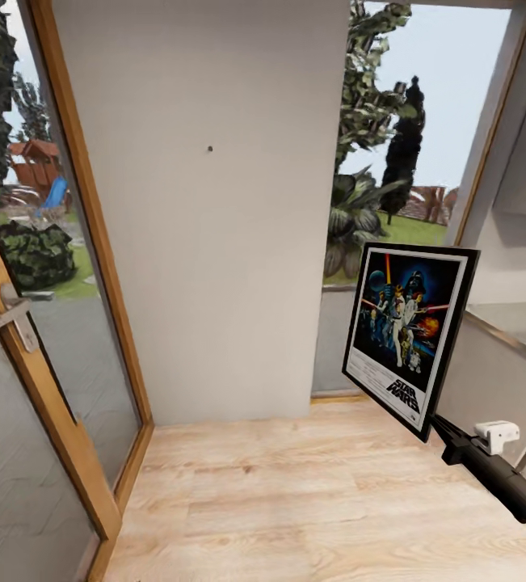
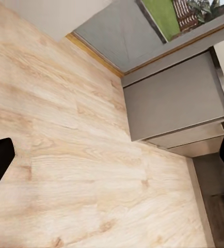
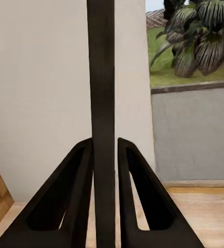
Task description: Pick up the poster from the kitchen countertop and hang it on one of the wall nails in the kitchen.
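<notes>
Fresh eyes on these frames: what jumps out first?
The poster, held up off the floor at the head view's right by the right gripper clamped on its lower corner; the right wrist view sees its black frame edge-on between the fingers. Next, the small dark nail high on the bare pale wall straight ahead, between the wood-framed glass door and the garden window.

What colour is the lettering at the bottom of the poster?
Black "STAR WARS" lettering on the white border of the poster, clearest in the head view.

Head cam faces wall (image 1: 214, 242); wrist cams near wood floor (image 2: 65, 155).
</notes>
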### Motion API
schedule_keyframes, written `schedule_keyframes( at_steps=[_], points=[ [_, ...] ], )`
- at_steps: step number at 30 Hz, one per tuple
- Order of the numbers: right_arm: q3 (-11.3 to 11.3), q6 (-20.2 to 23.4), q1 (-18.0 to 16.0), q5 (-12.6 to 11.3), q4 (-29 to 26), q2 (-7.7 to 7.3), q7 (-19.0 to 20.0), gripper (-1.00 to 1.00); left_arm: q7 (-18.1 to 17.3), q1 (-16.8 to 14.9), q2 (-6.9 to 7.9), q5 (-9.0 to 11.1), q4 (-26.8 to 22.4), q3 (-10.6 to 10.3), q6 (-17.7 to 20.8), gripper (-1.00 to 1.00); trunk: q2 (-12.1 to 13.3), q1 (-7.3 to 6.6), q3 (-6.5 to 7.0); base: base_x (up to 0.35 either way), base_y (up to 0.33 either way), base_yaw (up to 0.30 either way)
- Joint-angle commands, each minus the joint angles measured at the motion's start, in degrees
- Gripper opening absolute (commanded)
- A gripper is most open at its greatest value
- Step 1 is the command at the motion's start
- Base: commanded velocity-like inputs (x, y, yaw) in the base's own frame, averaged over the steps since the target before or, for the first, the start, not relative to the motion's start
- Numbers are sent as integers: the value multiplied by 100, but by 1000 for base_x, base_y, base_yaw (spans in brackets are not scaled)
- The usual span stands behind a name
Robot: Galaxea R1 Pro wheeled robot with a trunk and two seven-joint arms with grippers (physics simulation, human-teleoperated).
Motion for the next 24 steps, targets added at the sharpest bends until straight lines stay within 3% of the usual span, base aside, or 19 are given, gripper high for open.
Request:
schedule_keyframes(
  at_steps=[1,7,19,23,24],
  points=[
    [-15,73,-3,-10,-8,2,43,-100,-1,-3,1,31,0,-49,-58,100,-7,3,-5,0,0,290],
    [-21,77,-3,-12,-8,2,43,-100,-1,-3,1,31,0,-49,-60,100,-7,3,-5,0,0,239],
    [-21,103,-3,-12,-4,2,51,-100,1,-3,1,31,0,-49,-64,100,-7,3,-5,0,0,17],
    [5,418,-3,-16,-157,-3,57,-100,4,-3,-1,31,0,-52,-66,100,-7,3,-5,0,0,0],
    [679,618,-3,-13,-280,33,313,-100,8,-3,-8,31,-11,-59,-72,100,-7,3,-5,0,0,0]
  ],
)
